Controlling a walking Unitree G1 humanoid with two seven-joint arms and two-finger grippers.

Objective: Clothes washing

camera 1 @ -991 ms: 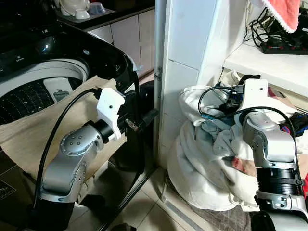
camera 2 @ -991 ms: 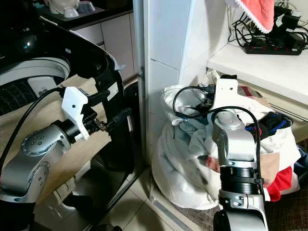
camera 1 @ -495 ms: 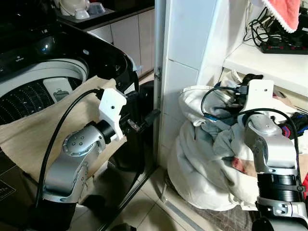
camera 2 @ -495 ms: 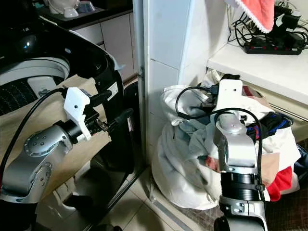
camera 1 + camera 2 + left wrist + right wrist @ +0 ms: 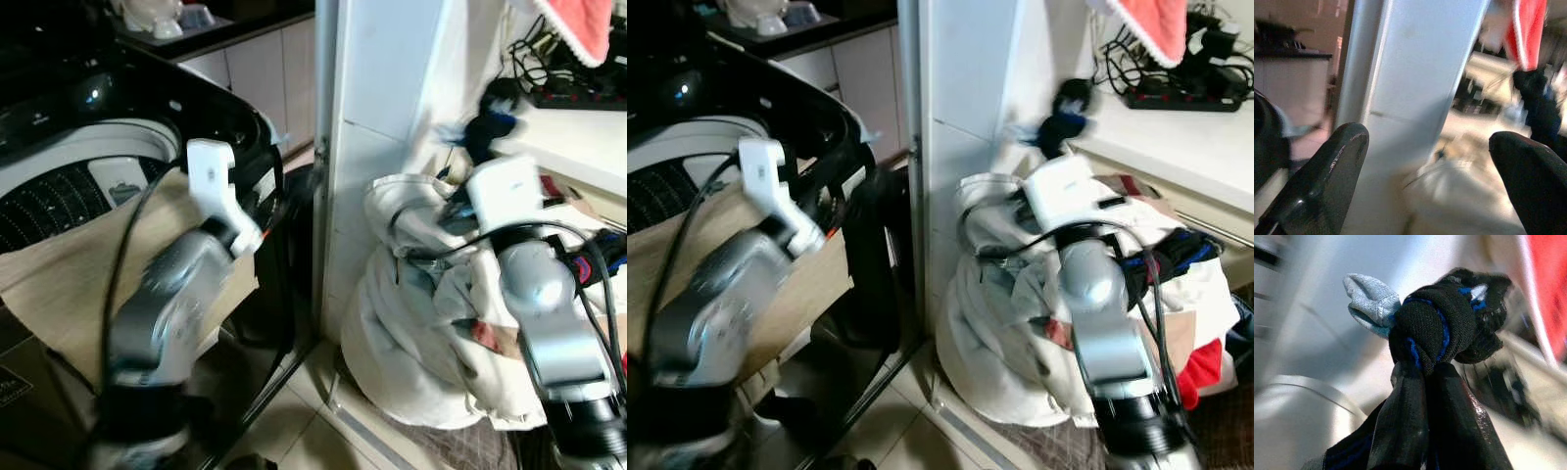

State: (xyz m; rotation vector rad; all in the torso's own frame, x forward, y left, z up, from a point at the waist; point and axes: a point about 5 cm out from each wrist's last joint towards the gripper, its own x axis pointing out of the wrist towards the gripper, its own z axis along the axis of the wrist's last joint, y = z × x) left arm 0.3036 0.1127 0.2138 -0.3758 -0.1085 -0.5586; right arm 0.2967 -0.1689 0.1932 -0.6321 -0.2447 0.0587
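Up high on the right, the right gripper (image 5: 1420, 377) has its two black fingers pressed together on a black garment with blue trim (image 5: 1449, 328), a scrap of pale blue cloth (image 5: 1371, 298) bunched in with it. From the head camera that dark bundle (image 5: 487, 122) hangs above the white laundry heap (image 5: 411, 323), in front of the white pillar (image 5: 367, 108) and level with the shelf (image 5: 578, 127) that carries the power strip (image 5: 578, 96). A red towel (image 5: 583, 24) hangs over the shelf corner. On the other side, the left gripper (image 5: 1425, 176) is wide open with nothing between its fingers, and it points toward the pillar; its arm is blurred and raised beside the black top-loading washing machine (image 5: 108, 127), whose drum (image 5: 59, 201) is open, with a beige cloth (image 5: 59, 284) draped over the front edge.
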